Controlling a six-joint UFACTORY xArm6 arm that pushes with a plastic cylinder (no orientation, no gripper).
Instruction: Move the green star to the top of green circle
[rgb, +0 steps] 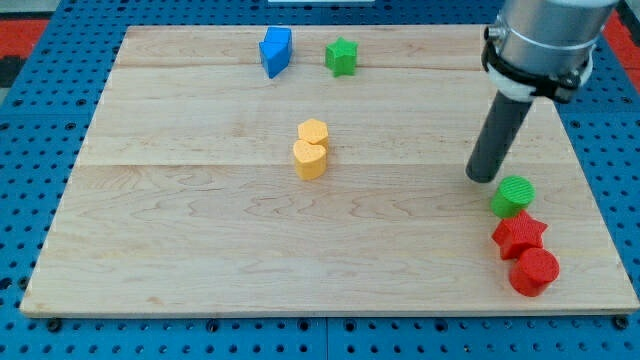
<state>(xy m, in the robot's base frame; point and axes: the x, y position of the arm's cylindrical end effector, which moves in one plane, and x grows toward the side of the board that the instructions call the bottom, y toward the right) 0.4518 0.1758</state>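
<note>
Near the green circle (513, 195), just up and to the view's left of it, my tip (481, 177) is seen on the bench (200, 250), very close to the circle. No pincer is carried by this arm, only a dark rod. The green star (341, 56) is found far from the green circle, near the view's top, with a blue block (276, 51) just beside it. Below the green circle, a red star (519, 235) and a red circle (534, 271) are lined up. Two yellow blocks (312, 148) are pressed together, well apart from the green circle, toward the view's left.
</note>
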